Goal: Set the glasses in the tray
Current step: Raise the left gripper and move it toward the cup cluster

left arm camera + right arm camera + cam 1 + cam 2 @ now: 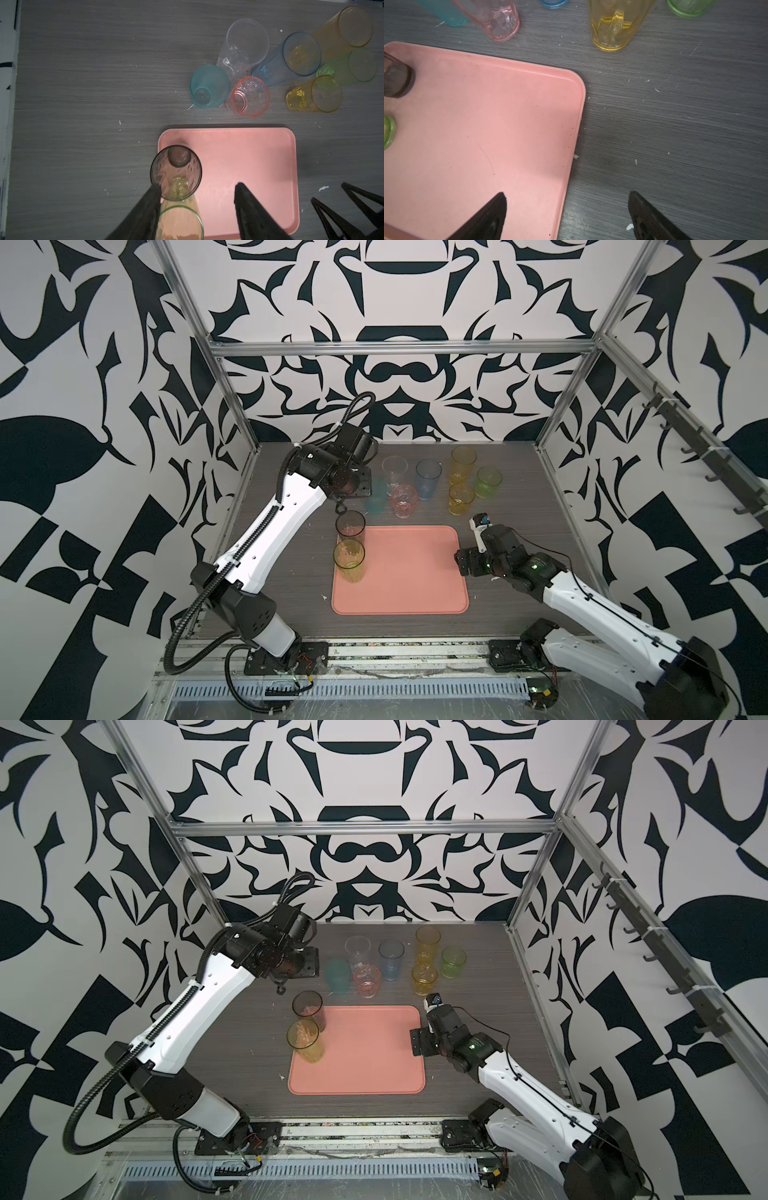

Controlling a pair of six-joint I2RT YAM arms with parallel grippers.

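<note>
Where the dark grey wood-grain table (536, 506) meets black-and-white patterned walls (395, 385), the flat salmon-pink plastic tray (415, 572) lies mid-frame. A tall smoky grey tumbler (350, 526) and a tall green tumbler (349, 560) stand at its left edge. Seven tinted tumblers (428, 479) stand on the table above it. Your left hand (197, 186) hangs half spread and empty over the smoky one. Your right hand (569, 207), spread wide, holds nothing above the tray's right rim.

Both top views look steeply down from the front; each wrist view looks down closely, sharing the flat salmon-pink plastic tray (249, 166).
</note>
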